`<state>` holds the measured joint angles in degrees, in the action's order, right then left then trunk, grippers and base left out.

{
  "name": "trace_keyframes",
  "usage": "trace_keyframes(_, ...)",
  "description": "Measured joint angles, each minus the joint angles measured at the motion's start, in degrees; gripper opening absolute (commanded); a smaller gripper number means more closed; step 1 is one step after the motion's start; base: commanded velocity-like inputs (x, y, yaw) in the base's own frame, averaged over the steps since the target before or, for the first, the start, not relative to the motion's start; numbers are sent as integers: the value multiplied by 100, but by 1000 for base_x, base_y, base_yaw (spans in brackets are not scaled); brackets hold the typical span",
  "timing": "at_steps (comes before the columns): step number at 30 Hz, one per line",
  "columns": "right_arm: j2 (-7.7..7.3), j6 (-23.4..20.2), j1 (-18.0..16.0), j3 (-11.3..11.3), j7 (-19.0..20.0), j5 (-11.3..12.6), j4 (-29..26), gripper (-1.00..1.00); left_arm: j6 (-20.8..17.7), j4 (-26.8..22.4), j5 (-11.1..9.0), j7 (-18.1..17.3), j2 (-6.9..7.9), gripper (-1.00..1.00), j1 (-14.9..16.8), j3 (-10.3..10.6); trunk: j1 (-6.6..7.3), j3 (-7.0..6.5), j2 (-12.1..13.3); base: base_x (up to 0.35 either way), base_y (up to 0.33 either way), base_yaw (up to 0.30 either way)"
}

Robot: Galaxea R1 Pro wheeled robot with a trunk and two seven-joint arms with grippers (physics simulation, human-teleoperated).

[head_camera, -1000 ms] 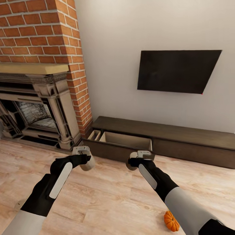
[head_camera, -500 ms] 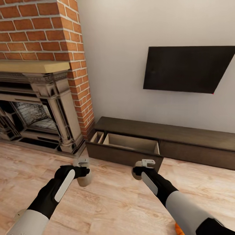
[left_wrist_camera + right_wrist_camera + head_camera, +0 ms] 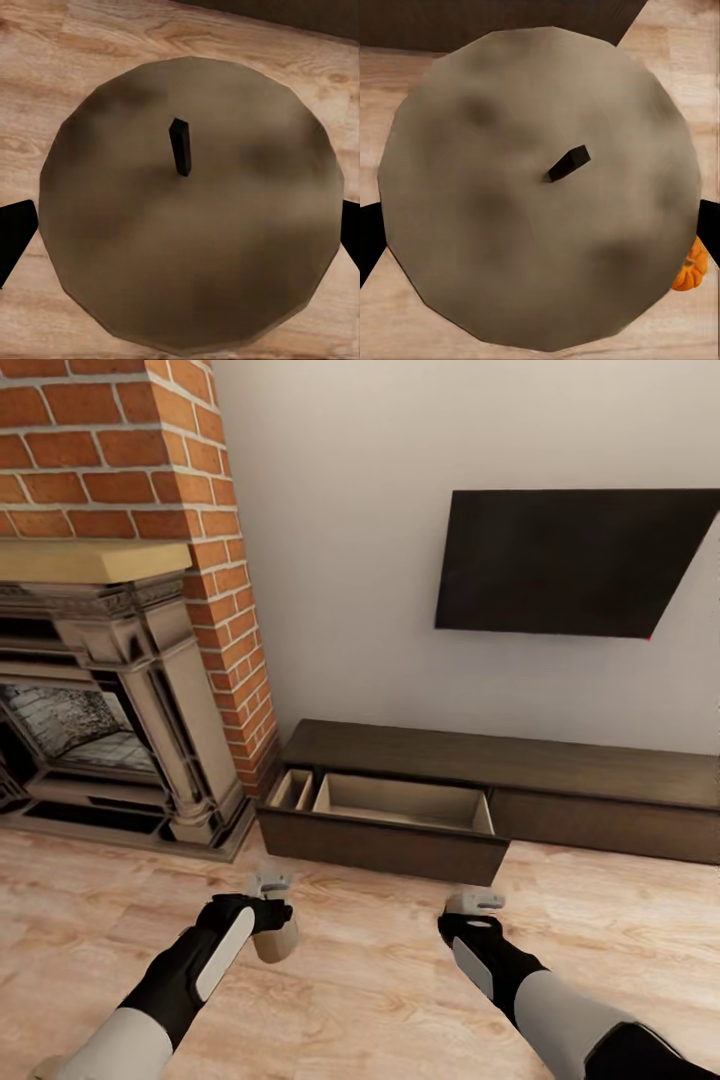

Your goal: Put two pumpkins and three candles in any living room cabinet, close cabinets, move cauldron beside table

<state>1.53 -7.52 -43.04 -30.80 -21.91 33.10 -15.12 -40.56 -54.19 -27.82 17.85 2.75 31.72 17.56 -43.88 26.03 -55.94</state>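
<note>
Left gripper (image 3: 272, 905) is closed around a tan candle (image 3: 277, 942), held upright above the wooden floor (image 3: 360, 1000); from the left wrist camera the candle's round top (image 3: 187, 217) with its dark wick (image 3: 179, 146) sits between the two black fingertips (image 3: 15, 232), which press its sides. Right gripper (image 3: 472, 915) likewise clamps a second candle (image 3: 540, 187), seen from the right wrist camera between the dark finger pads (image 3: 369, 240), wick (image 3: 568, 163) tilted. In the head view that second candle is hidden behind the right wrist.

Both grippers hang in front of the cabinet (image 3: 560, 765), a long low dark-brown unit against the white wall (image 3: 330, 540). Its left drawer (image 3: 385, 840) is pulled out, showing a pale interior with a narrow divided compartment at the left end and a wide compartment beside it. The right-hand front of the cabinet is shut.

One orange pumpkin (image 3: 690, 266) lies on the floor, partly covered by the right-hand candle in the right wrist view.

Brick chimney (image 3: 110, 450) and carved fireplace (image 3: 110, 690) stand left of the cabinet; a dark television (image 3: 575, 560) hangs on the wall above it
</note>
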Motion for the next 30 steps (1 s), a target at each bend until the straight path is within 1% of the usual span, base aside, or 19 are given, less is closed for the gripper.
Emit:
trace_keyframes(3, 96, 135, 45, -14, 2, -45, 90, -100, 95, 92, -8, -1, -91, -100, 2, 4, 0, 23, 0, 185, 278, -137)
trace_keyframes(4, 111, 145, 58, -16, 2, -61, 96, -100, 137, 97, 3, -1, -100, -100, 2, 6, 0, 31, 0, 184, 279, -139)
trace_keyframes(11, 128, 292, 109, -10, 2, -95, 107, -100, 231, 95, 7, -1, -124, -100, 0, 34, 0, 88, 0, 204, 270, -158)
trace_keyframes(13, 125, 304, 115, -9, 2, -96, 107, -100, 236, 99, -8, -1, -125, -100, 2, 143, 0, 103, 0, 249, 244, -188)
trace_keyframes(14, 121, 322, 122, -8, 2, -95, 112, -100, 253, 101, -32, -1, -128, -100, 1, 327, 0, 110, 0, 253, 242, -192)
trace_keyframes(15, 120, 353, 131, -9, 2, -100, 113, -100, 265, 101, -33, -2, -127, -100, 0, 434, 0, 117, -1, 255, 241, -193)
trace_keyframes(17, 116, 489, 141, -13, 2, -111, 113, -100, 280, 102, -23, -1, -131, -100, 1, 626, 0, 131, -1, 265, 226, -193)
trace_keyframes(18, 114, 539, 144, -11, 2, -104, 114, -100, 282, 105, -13, -1, -134, -100, 1, 667, 0, 138, -1, 275, 210, -194)
trace_keyframes(23, 111, 636, 147, -10, 2, -98, 136, -100, 286, 110, 2, -1, -176, -100, 0, 734, 0, 170, -1, 303, 145, -223)
trace_keyframes(27, 103, 653, 151, -10, 1, -98, 139, -100, 285, 110, 10, -1, -202, -100, 1, 747, 0, 175, -1, 322, 25, -273)
trace_keyframes(30, 102, 681, 153, -11, -4, -107, 134, -100, 286, 110, 0, -1, -204, -100, 0, 748, 0, 175, -1, 324, 4, -112)
